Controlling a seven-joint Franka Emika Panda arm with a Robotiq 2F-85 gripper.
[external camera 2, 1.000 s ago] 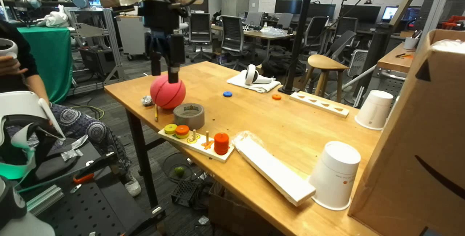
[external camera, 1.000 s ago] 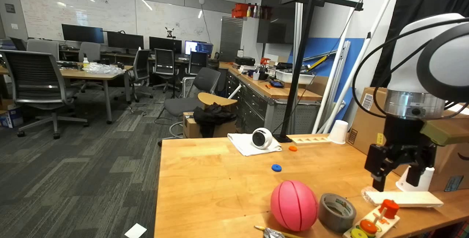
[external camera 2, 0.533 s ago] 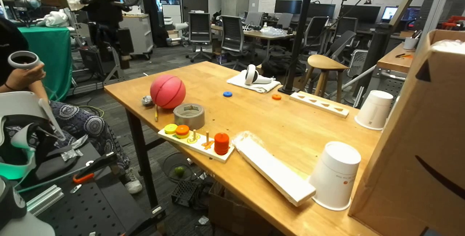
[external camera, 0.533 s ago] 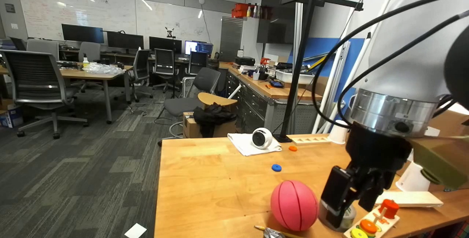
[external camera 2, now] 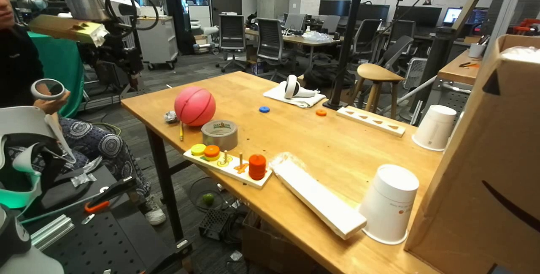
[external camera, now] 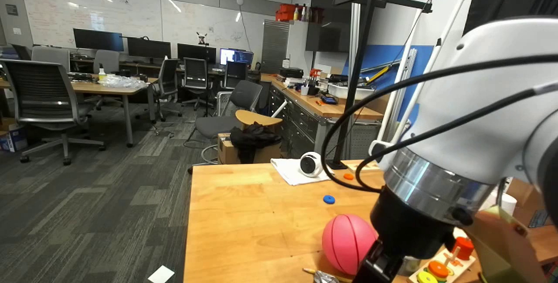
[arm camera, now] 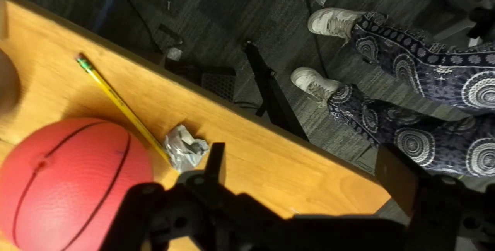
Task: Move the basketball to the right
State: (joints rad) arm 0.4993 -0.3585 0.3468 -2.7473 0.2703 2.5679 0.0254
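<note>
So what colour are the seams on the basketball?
The basketball has near-black seams, seen best in the wrist view.

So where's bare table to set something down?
Between the loose orange disc and long white bar, and between the small blue disc and pinkish-red basketball. It's crowded beside the basketball: grey tape roll, yellow pencil, crumpled silvery scrap.

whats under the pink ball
The basketball rests on the wooden tabletop, with the yellow pencil beside it. The spot directly beneath is covered, so whether anything small lies there can't be seen.
</note>
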